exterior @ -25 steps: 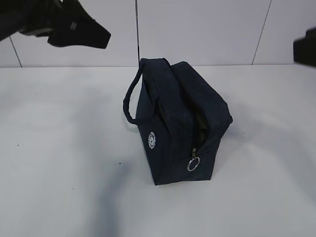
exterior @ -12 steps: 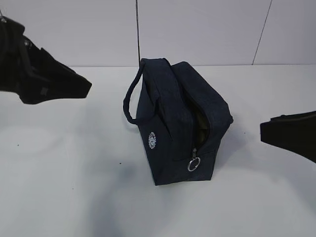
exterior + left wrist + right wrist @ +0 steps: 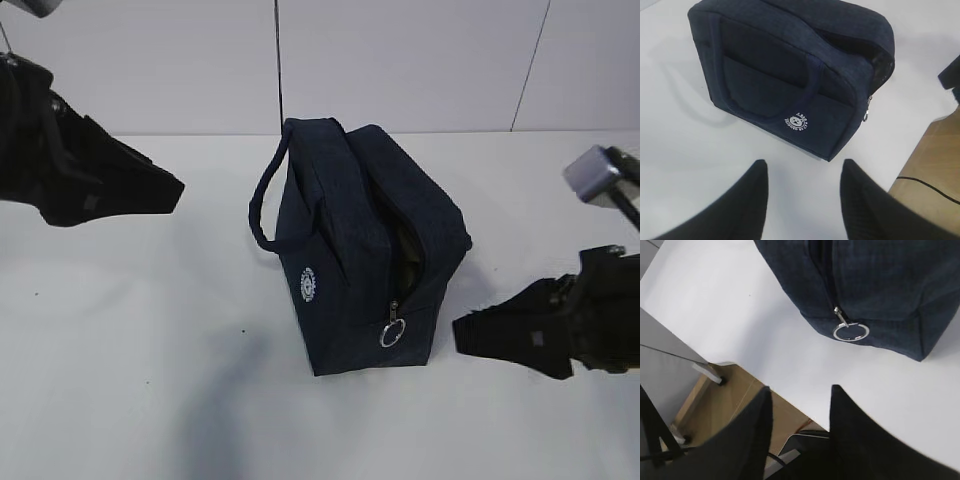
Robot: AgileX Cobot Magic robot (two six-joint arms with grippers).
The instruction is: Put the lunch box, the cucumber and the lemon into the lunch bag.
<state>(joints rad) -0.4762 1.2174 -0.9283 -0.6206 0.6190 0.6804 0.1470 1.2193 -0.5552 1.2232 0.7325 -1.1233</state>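
The dark navy lunch bag (image 3: 365, 250) stands in the middle of the white table, its top zipper partly open and its ring pull (image 3: 391, 334) hanging at the near end. It also shows in the left wrist view (image 3: 790, 70) and the right wrist view (image 3: 875, 285). My left gripper (image 3: 170, 190) hovers open and empty to the bag's left, its fingertips (image 3: 760, 170) apart. My right gripper (image 3: 465, 335) is open and empty, low to the right of the bag near the ring pull (image 3: 851, 332). The lunch box, cucumber and lemon are out of view.
The white table (image 3: 120, 330) carries only the bag. Its front edge shows in the right wrist view, with wooden floor (image 3: 720, 405) and a stand leg below. A white panelled wall (image 3: 400, 60) stands behind.
My right gripper has come down and leftward into view, close to the bag's ring pull end. My left gripper dropped from the top left and now holds still.
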